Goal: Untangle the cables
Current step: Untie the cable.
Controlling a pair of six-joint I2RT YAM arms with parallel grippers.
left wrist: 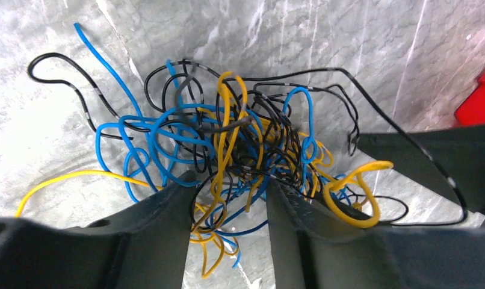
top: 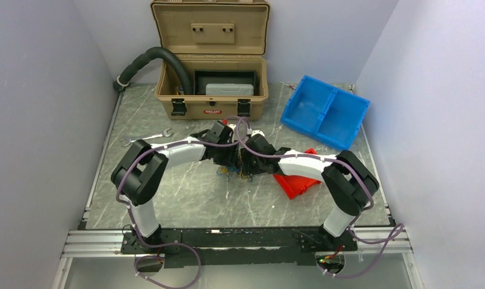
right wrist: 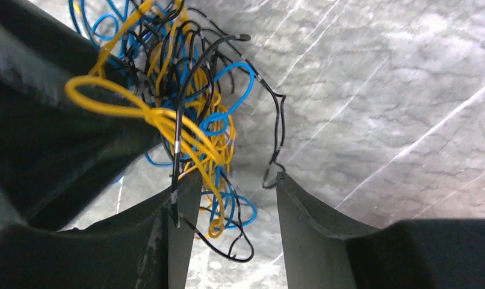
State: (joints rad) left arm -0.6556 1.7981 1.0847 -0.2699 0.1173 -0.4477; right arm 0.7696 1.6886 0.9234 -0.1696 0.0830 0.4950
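Observation:
The cables point(left wrist: 228, 138) are one loose tangle of thin blue, yellow and black wires on the marble table; in the top view point(top: 233, 173) it is mostly hidden under both grippers. My left gripper point(left wrist: 229, 180) is open and straddles the tangle's near side, with several wires in the gap between its fingers point(left wrist: 168, 217). My right gripper point(right wrist: 237, 177) is open at the tangle's point(right wrist: 174, 90) other side. A yellow loop and a black wire drape over its left finger point(right wrist: 174, 223). The two grippers point(top: 228, 158) point(top: 251, 161) nearly touch each other.
A red object point(top: 297, 180) lies right of the tangle. A blue two-compartment bin point(top: 325, 111) stands at the back right. An open tan case point(top: 211, 90) with a black corrugated hose point(top: 159, 55) is at the back. A wrench point(top: 145, 137) lies left.

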